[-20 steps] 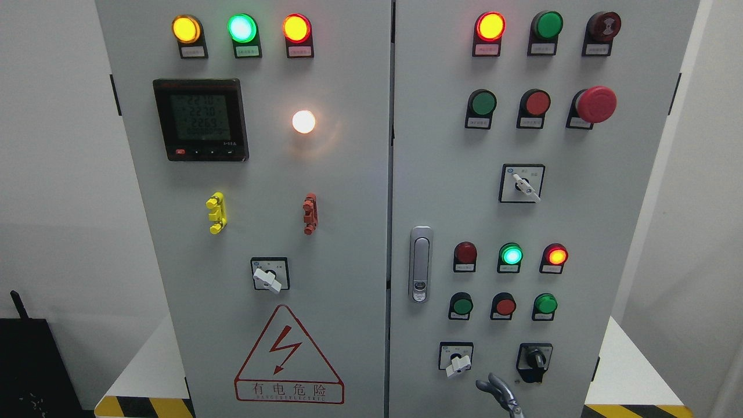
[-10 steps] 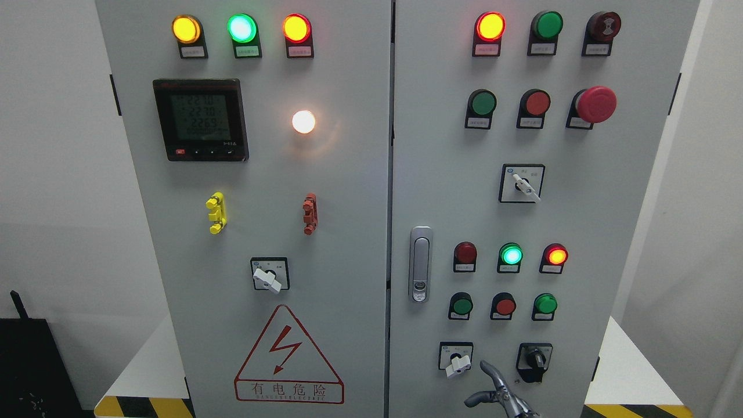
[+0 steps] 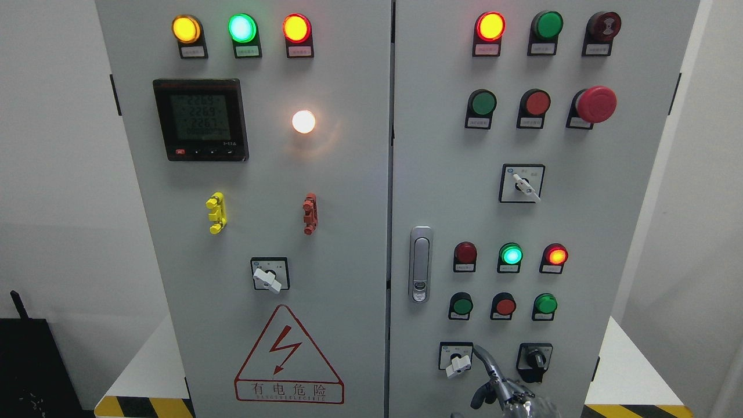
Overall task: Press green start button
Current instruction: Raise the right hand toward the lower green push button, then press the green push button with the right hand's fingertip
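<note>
On the right door of the grey cabinet (image 3: 441, 191), a low row holds a green button (image 3: 462, 303), a red button (image 3: 505, 305) and a second green button (image 3: 545, 303). Two more green buttons (image 3: 483, 103) (image 3: 548, 24) sit higher up. My right hand (image 3: 498, 383) rises from the bottom edge, below that low row. Its index finger (image 3: 485, 355) points up and left, with its tip between the two selector switches; the other fingers are curled. It touches no button. The left hand is out of view.
A white-knob selector (image 3: 457, 363) and a black selector (image 3: 534, 360) flank the raised finger. A lit green lamp (image 3: 511, 254) and a door handle (image 3: 420, 264) lie above. A red mushroom stop button (image 3: 596, 104) juts out at the upper right.
My right hand has risen from the bottom edge, and its index finger has straightened upward toward the low row of buttons. The meter readings changed.
</note>
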### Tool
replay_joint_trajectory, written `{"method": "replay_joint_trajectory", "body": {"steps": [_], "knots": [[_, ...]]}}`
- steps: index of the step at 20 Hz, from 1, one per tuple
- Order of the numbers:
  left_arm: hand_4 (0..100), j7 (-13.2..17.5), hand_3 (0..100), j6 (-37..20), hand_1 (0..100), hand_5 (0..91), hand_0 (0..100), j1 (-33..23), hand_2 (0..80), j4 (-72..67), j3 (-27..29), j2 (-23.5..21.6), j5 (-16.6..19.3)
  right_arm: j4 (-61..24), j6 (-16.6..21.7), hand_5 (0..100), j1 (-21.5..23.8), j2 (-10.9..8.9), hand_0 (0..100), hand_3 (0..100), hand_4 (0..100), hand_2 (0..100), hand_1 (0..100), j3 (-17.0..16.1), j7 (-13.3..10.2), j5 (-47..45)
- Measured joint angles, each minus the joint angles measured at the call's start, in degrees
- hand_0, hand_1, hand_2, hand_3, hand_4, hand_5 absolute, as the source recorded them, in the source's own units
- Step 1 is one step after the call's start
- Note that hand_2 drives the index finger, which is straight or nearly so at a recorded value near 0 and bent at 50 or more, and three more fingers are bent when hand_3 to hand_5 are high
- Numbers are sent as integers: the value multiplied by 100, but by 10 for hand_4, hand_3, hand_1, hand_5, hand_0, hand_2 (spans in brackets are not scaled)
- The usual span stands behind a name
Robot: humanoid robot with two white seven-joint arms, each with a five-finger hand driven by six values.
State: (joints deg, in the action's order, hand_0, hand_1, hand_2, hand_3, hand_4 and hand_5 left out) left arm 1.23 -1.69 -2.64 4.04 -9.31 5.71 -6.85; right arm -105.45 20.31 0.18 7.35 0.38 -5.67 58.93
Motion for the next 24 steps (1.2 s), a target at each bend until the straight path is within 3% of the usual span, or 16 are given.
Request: {"method": "replay_joint_trajectory", "body": {"steps": [24], "knots": [[0,0,0,0,556,0,120,-3,0,0,0,0,0,501,-324,746,-825,14,602,692,704,0,336,-33,-27,543]]}}
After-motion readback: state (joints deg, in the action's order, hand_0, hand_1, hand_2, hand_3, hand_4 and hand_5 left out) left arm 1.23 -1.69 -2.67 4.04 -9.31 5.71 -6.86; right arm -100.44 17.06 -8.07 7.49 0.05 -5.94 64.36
